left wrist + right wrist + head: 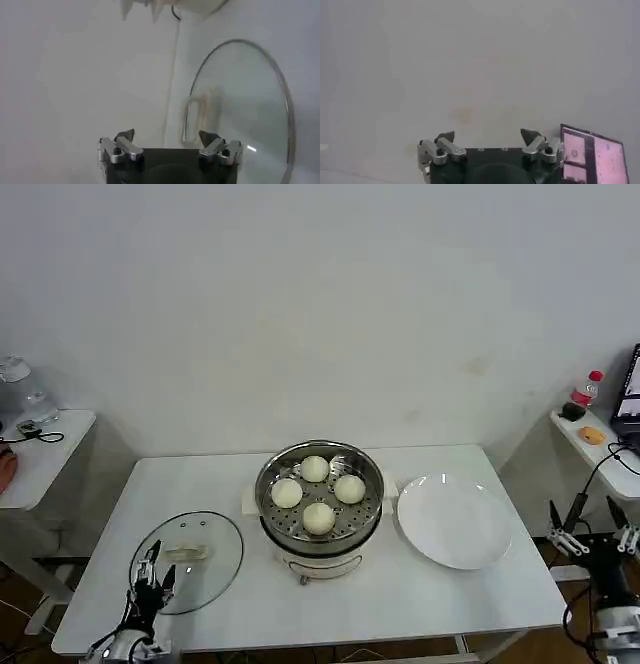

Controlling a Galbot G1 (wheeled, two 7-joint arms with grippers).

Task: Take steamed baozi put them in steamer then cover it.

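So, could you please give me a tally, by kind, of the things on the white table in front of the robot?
Steamed baozi, in the steamer: 4
Steamer: 1
Cover, lying flat on the table: 1
White plate: 1
Total: 7

Four steamed baozi [317, 493] sit in one steamer [320, 509] on one table [430, 589]. There is one cover [187, 560] and one white plate [454, 521]. Two grippers show: the left gripper [152, 576] and the right gripper [590, 529].
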